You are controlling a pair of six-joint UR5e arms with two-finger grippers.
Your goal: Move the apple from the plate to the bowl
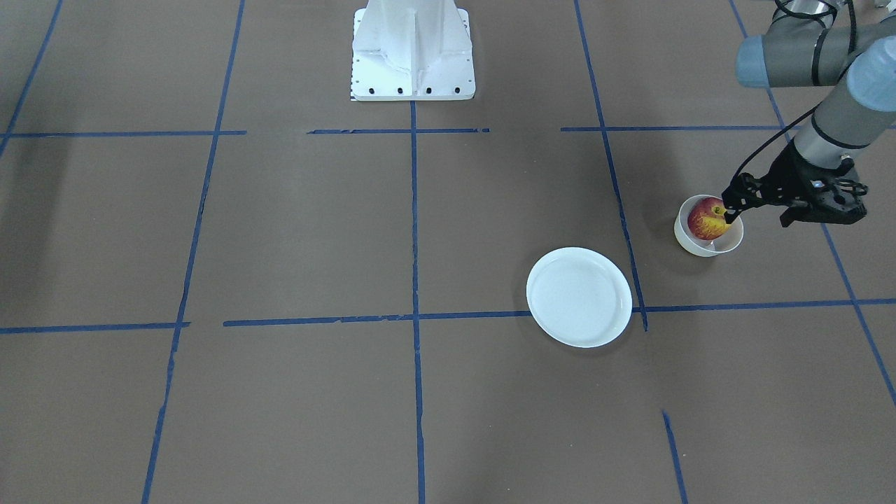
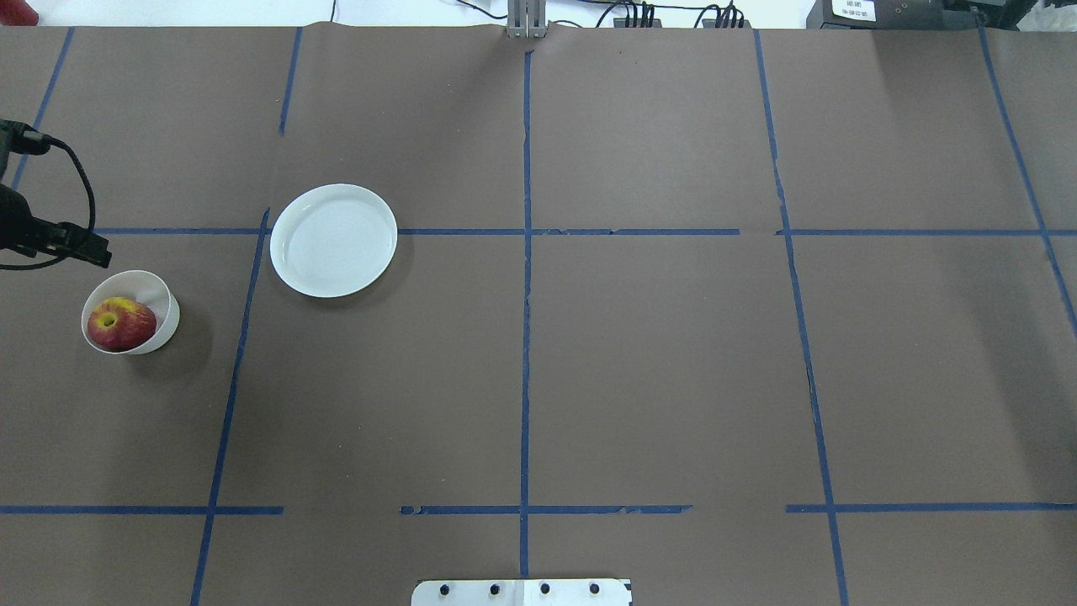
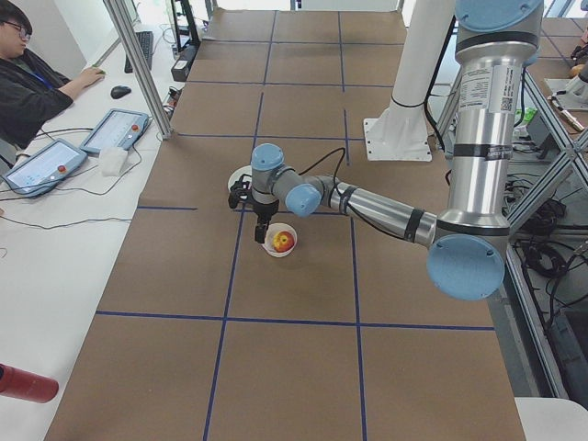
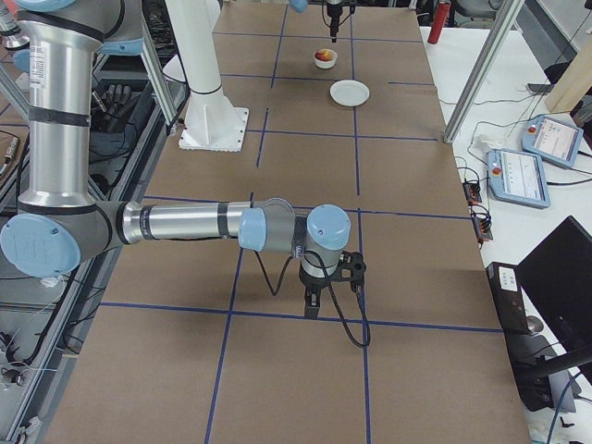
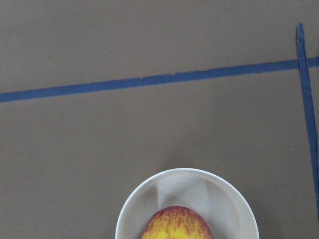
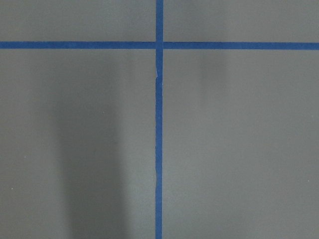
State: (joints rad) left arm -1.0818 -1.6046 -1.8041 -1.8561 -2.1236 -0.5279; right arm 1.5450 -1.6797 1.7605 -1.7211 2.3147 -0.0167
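Nearest the robot you had the white metal base mount (image 2: 522,592) on the brown paper-covered table (image 2: 656,379) with its blue tape grid. The right gripper (image 4: 318,298) hung high over bare table on its own side, well apart from the dishes. It showed only in the right-side view, and its wrist camera saw just tape lines, but its jaws were wide apart. Further out, on the left side, sat the small deep cream-white bowl (image 2: 171,313) with the small round red-and-yellow apple (image 2: 122,324) resting inside it, stem dimple up. The apple filled most of the bowl, and nothing touched it in the overhead view. Just beyond the bowl the left gripper (image 1: 732,210) hovered above the far rim, its tip close beside the apple in the front view. It held nothing, its jaws stood wide apart, and its wrist camera showed no fingers, only the bowl and the apple top. Farthest was the flat round white plate (image 2: 334,240), bare and near the bowl but not touching it. Judgement: the transfer looked done and the step in hand was the release and retreat. The next move called for you to lift the left arm straight up and clear, without clipping the thin bowl wall or tipping it.
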